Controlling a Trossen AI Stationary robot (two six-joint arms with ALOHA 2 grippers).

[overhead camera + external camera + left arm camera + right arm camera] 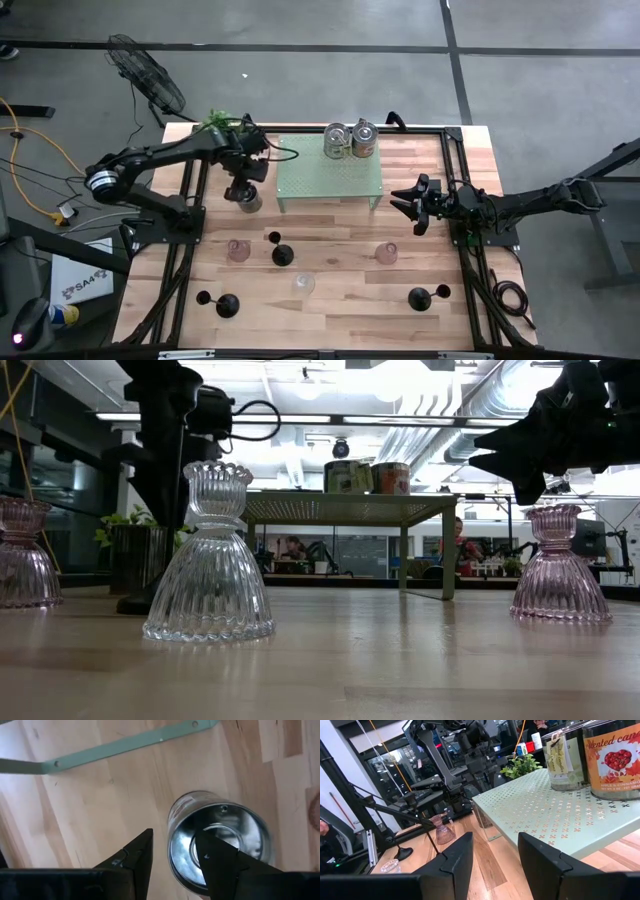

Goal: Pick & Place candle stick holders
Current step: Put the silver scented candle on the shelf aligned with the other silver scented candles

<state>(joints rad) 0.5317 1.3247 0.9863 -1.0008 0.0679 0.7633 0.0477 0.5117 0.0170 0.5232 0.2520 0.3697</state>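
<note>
Three black candle stick holders show in the high view, at the middle [282, 255], near left [227, 306] and near right [420, 297]. Each stands upright on its base, stem pointing up. My left gripper [243, 186] is open above an open metal can [220, 840] beside the green stand's left end. One finger [220, 865] is over the can's mouth and the other [135, 860] is outside its wall, with bare wood showing between. My right gripper [408, 200] is open and empty, level, by the stand's right end.
A green perforated stand [330, 172] at the far middle carries two candle jars [350, 140]. Two pink glass holders [238, 250] [386, 254] and a clear one [303, 284] stand upright among the black ones. A plant [225, 122] is at the far left.
</note>
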